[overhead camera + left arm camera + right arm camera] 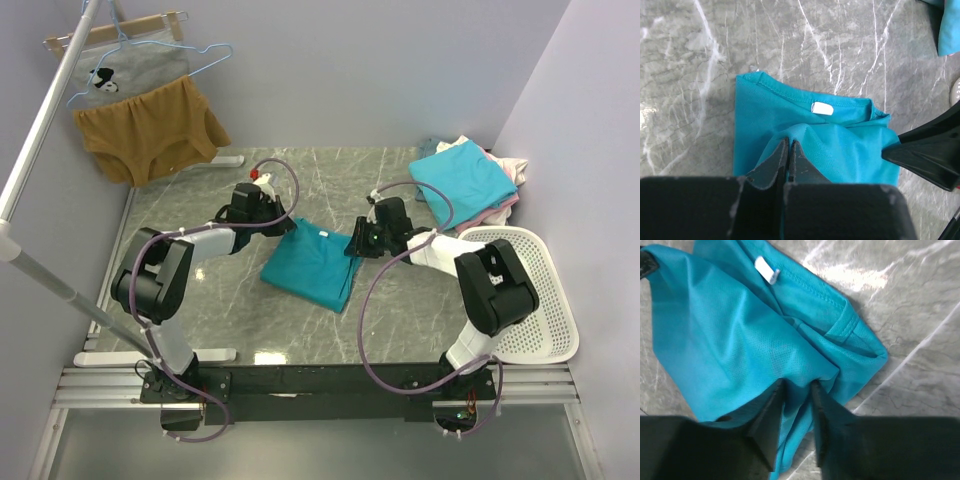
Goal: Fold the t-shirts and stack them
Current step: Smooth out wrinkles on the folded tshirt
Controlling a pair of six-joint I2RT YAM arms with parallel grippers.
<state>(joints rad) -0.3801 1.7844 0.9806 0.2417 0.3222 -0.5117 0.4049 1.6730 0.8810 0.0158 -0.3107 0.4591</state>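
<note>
A teal t-shirt point(315, 268) lies partly folded in the middle of the marble table, its collar and white label point(821, 108) facing the far side. My left gripper point(290, 225) is shut on a pinch of its fabric at the left collar side point(789, 141). My right gripper point(352, 247) is closing on a bunched fold at the shirt's right edge point(797, 384), with cloth between its fingers but not yet gripped. The shirt point(730, 340) tents up toward both sets of fingertips. A lighter turquoise t-shirt point(465, 178) tops a pile at the back right, with pink and white ones point(510, 172) under it.
A white perforated basket point(525, 290) sits at the right edge. A mustard-brown garment point(150, 135) and a grey printed one point(135, 70) hang on hangers at the back left. A metal pole point(40, 135) slants down the left side. The right gripper's body point(927, 152) shows in the left wrist view.
</note>
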